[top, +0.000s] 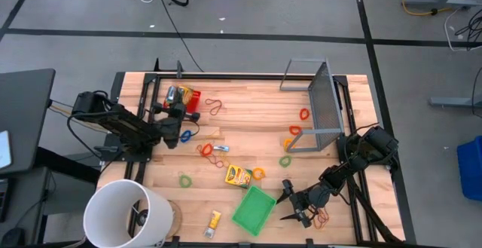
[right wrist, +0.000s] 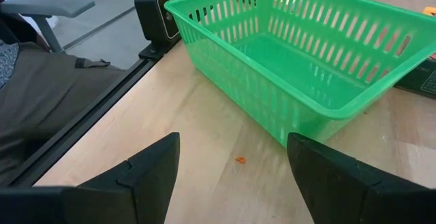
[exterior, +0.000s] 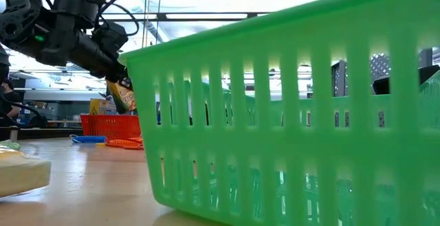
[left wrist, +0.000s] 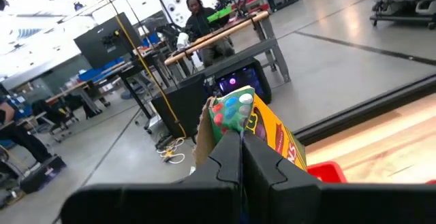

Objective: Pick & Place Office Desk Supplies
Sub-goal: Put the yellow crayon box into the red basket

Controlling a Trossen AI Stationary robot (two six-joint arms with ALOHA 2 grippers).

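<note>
High view: left gripper (top: pixel 175 111) at the table's (top: pixel 248 105) far-left part, clamped on a yellow packet (top: pixel 183 95). Right gripper (top: pixel 288 203) spread apart, just beside the green basket (top: pixel 253 209). One more yellow packet (top: pixel 238 176) lies mid-table. Thin loops scattered: several orange or red, two green, one blue (top: pixel 185 136). Grey mesh box (top: pixel 324 105) far right, white bucket (top: pixel 124 213) near left.

Low view: slotted plastic basket (exterior: pixel 289 116) fills the frame; the left gripper (exterior: pixel 113 64) holds the packet (exterior: pixel 122 94) above the wood.

Left wrist view: fingers (left wrist: pixel 225 163) pressed together on the printed packet (left wrist: pixel 255 125).

Right wrist view: two dark fingers (right wrist: pixel 150 169) wide apart, empty; the basket (right wrist: pixel 286 60) just ahead.
</note>
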